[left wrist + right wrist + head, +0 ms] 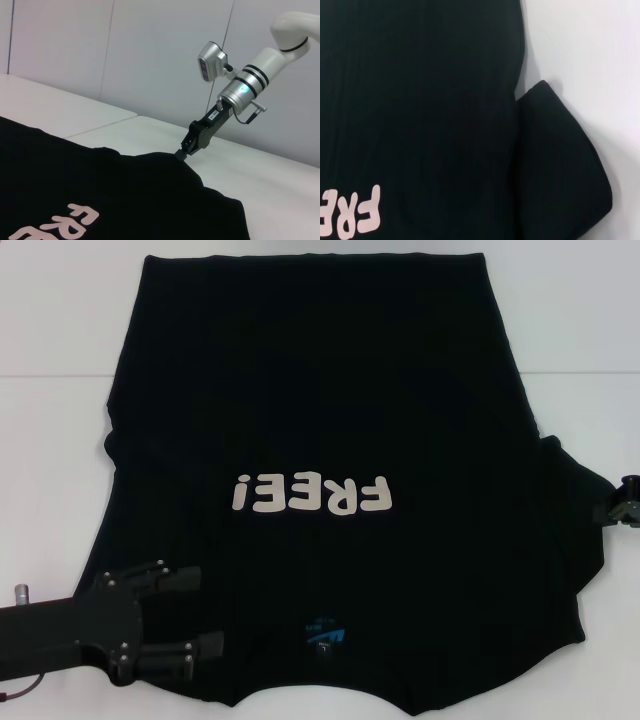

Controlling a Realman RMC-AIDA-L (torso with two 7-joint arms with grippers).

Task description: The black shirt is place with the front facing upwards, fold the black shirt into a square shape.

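Black shirt (pixel 330 440) on white table (pixel 50 440) — left gripper (pixel 205 615) over it, right gripper (pixel 612 508) at the sleeve.

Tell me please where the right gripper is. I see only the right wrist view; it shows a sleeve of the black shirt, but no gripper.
Observer: The right gripper is at the outer edge of that sleeve. In the left wrist view its tip meets the cloth of the black shirt there.
Operator: And where is the left gripper?
Observer: The left gripper is open. It is over the shirt's near corner on the robot's left side.
Operator: Is any fold made yet?
Observer: None that I can see. In the head view the shirt lies spread on the white table, front up, with the whole word "FREE!" showing.
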